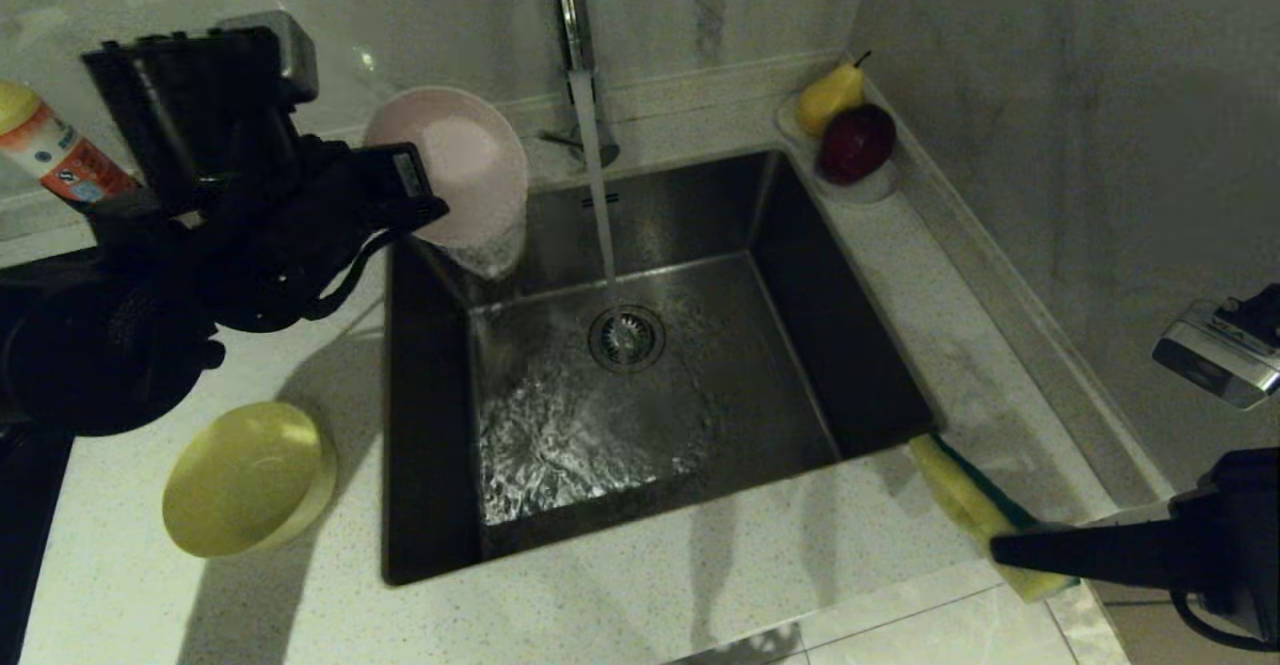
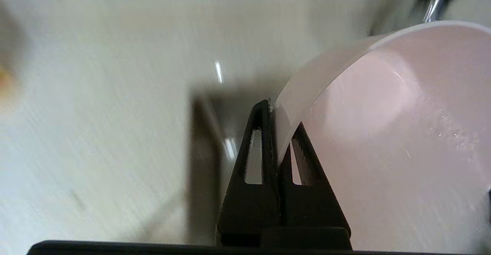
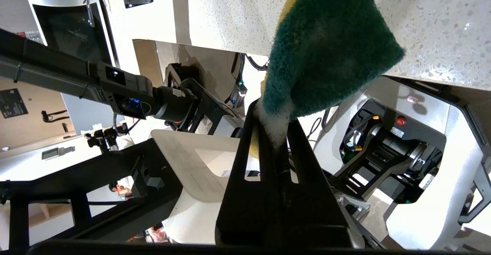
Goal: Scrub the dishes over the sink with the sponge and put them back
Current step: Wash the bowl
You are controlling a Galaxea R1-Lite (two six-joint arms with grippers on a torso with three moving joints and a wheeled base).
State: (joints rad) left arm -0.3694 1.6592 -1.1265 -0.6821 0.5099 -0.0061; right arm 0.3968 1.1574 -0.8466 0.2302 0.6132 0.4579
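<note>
My left gripper [image 1: 425, 213] is shut on the rim of the pale pink bowl [image 1: 455, 160], which hangs tipped on its side over the sink's [image 1: 700, 205] back left corner, with water running off it. In the left wrist view one finger sits outside and one inside the bowl [image 2: 383, 132], with the gripper [image 2: 281, 115] clamped on the wall. A yellow bowl [image 1: 250, 478] rests on the counter left of the sink. My right gripper [image 1: 1000, 550] holds the sponge [image 1: 975, 505] over the counter at the sink's front right corner. The wrist view shows that gripper [image 3: 274, 117] shut on the sponge's [image 3: 330, 48] soapy end.
The faucet [image 1: 570, 5] runs a stream of water [image 1: 598, 185] down beside the drain strainer [image 1: 626, 337]. A white dish with a pear [image 1: 830, 95] and an apple [image 1: 857, 142] sits at the sink's back right. A bottle [image 1: 60, 155] stands at the far left.
</note>
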